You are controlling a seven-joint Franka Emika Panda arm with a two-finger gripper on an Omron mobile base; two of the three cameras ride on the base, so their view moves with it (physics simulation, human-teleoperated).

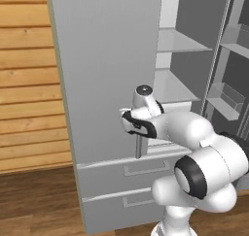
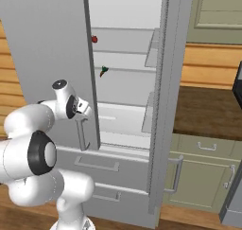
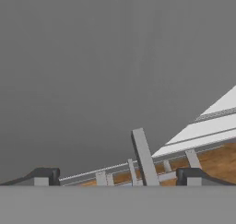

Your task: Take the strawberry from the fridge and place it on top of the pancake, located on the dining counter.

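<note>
Light-grey metal fridge (image 2: 47, 58) stands open against a wood-plank wall (image 1: 26, 84) over brown plank flooring (image 1: 34, 201). The tiny dark-red strawberry (image 2: 94, 39) rests on an upper pale shelf inside. The two-finger gripper (image 3: 117, 177) hangs spread wide beside the door's vertical bar handle (image 1: 139, 145).

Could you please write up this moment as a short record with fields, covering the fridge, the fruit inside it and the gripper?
fridge: left upper door closed, right upper door swung open, pale shelves showing
strawberry: on an upper shelf, just past the closed door's edge
orange piece with green top: one shelf lower
gripper: open, holding nothing, close in front of the closed door, its handle's upper end between the fingers
door handle: vertical bar
drawers: two, shut, below the doors
</note>
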